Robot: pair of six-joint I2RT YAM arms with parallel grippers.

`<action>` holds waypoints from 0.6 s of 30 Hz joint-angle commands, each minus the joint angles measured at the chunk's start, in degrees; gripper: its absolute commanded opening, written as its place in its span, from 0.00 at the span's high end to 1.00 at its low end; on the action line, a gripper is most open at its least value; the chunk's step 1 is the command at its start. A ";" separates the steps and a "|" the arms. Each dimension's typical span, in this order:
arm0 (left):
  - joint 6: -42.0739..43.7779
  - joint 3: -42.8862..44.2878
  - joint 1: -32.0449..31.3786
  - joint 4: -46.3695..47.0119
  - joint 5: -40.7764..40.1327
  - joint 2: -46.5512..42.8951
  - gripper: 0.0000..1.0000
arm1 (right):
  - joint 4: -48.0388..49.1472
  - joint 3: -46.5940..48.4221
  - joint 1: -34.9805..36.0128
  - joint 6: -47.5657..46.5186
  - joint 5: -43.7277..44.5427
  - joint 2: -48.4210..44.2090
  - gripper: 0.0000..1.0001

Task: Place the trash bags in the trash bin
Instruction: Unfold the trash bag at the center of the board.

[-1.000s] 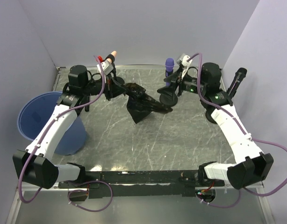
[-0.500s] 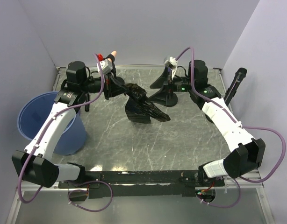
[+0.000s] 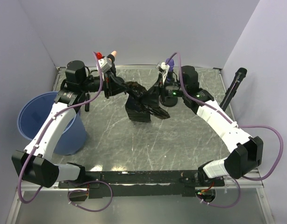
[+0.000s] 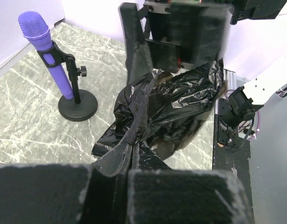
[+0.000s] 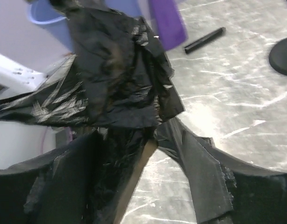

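A crumpled black trash bag (image 3: 142, 103) hangs from my left gripper (image 3: 121, 87) over the middle back of the table, its lower end hanging above the surface. In the left wrist view the left gripper (image 4: 132, 150) is shut on a pinched strip of the bag (image 4: 174, 105). My right gripper (image 3: 155, 92) is at the bag's right side. In the right wrist view the right gripper (image 5: 155, 140) is open, and the bag (image 5: 115, 70) drapes against its left finger. The blue trash bin (image 3: 40, 120) stands at the table's left edge, and its rim (image 5: 43, 14) shows behind the bag.
A purple microphone (image 4: 40, 35) on a black round stand (image 4: 78, 106) stands at the back of the table, just behind the right gripper. A black marker (image 5: 204, 40) lies on the marble top. A black rod (image 3: 233, 88) leans at the right wall.
My right arm has swung left from the microphone stand to the bag's right side. The left gripper kept its hold, and the bag still hangs above the table.
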 commanded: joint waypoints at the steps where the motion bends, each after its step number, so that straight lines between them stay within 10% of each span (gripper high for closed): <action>1: 1.30 2.26 -0.12 -0.53 0.26 0.05 0.99 | 1.53 0.73 0.37 -1.20 11.19 -1.31 0.41; 7: 10.35 0.94 -0.21 -8.45 -2.55 -0.47 0.99 | 2.15 0.91 -4.81 0.21 12.51 -3.59 1.00; 18: 11.59 -2.57 -0.03 -10.57 -12.56 -0.91 0.99 | 0.92 -6.47 -13.95 -1.20 24.20 -11.85 1.00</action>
